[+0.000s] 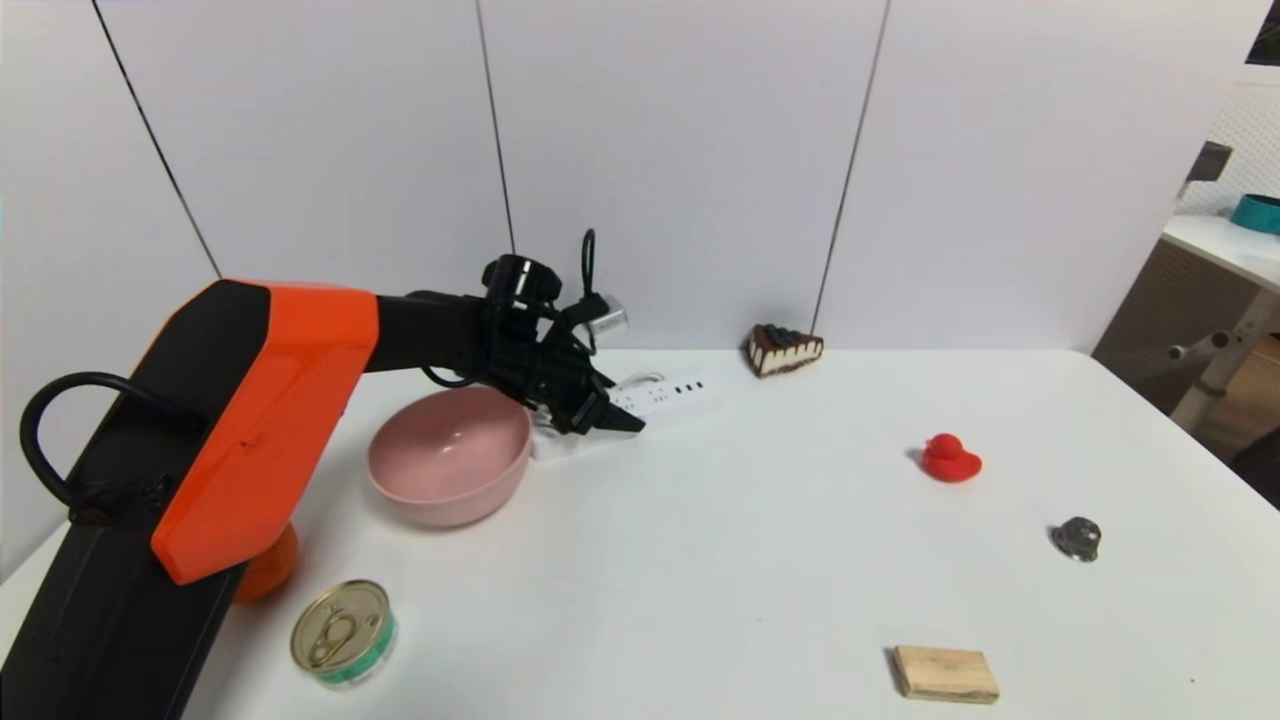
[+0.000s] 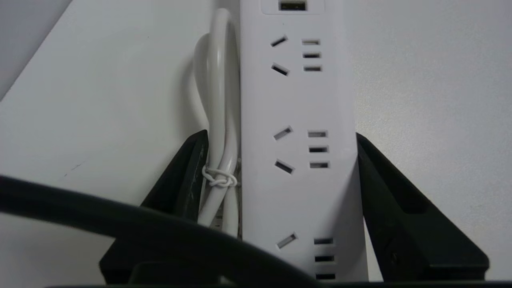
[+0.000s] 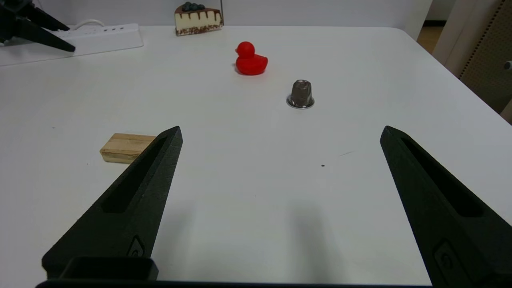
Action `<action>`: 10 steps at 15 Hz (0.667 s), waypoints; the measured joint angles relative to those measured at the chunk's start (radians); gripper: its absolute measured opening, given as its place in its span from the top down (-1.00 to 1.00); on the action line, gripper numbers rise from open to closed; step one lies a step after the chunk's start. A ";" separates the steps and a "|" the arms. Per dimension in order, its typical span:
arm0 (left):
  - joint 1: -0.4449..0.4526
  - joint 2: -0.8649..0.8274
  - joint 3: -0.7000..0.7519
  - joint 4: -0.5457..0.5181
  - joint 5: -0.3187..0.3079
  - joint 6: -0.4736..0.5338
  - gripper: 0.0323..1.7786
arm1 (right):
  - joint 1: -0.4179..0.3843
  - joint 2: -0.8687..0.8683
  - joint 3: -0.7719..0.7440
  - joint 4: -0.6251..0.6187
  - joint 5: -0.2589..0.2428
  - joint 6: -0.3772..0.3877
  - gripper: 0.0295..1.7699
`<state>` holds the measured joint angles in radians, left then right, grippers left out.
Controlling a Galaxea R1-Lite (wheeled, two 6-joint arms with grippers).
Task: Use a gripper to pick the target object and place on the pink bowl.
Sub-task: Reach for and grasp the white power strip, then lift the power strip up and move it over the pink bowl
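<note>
The grasping step is being carried out at the left gripper [image 1: 625, 404], low over the table [image 1: 640, 580]. The white power strip [image 2: 300, 104] is lying on the table between its fingers, and is being clasped across its width together with the bundled cord [image 2: 218, 100], one finger touching each; how firmly it is being pinched cannot quite be judged. The pink bowl [image 1: 445, 450] is sitting just beside that hand, to its left, under the forearm. The right gripper [image 3: 283, 128] is being kept idle, spread wide above the table. For the next move, a straight lift above rim height is being called for, then a carry leftward and a lowering onto the bowl.
</note>
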<state>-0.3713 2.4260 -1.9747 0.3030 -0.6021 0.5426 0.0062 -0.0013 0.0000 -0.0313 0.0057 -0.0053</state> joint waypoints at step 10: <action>-0.008 -0.050 0.001 0.002 0.005 -0.005 -0.18 | 0.000 0.000 0.000 0.000 0.000 0.000 -0.93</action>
<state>-0.3789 2.3760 -1.9734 0.3053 -0.5968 0.5372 0.0062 -0.0013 0.0000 -0.0313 0.0053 -0.0051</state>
